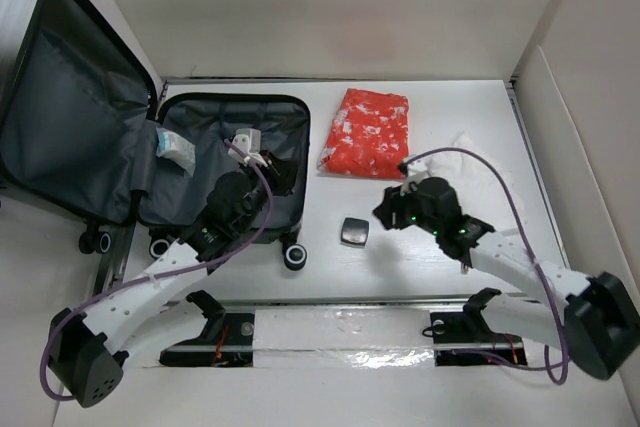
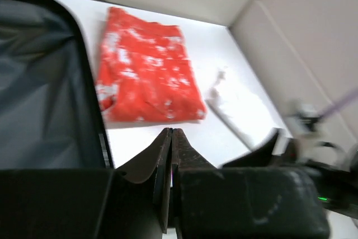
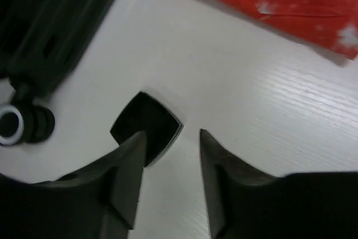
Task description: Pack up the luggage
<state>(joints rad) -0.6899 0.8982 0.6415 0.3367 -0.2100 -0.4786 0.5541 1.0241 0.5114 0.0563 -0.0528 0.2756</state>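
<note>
The luggage (image 1: 230, 112) lies open at the left of the table, its lid (image 1: 70, 117) folded out to the left and its dark grey lining showing. A small white-and-blue packet (image 1: 175, 150) lies inside it. My left gripper (image 1: 283, 175) is over the right part of the luggage base, shut and empty (image 2: 171, 132), and points toward the red-and-white soft packet (image 2: 148, 74). My right gripper (image 1: 385, 209) is open and low over the table (image 3: 170, 135). A small black square object (image 3: 146, 124) lies just beyond its left finger.
The red-and-white packet (image 1: 365, 132) lies on the table right of the luggage. A crumpled white thing (image 1: 468, 145) lies further right. The luggage wheels (image 1: 295, 255) face the near edge. White walls enclose the table at the back and right.
</note>
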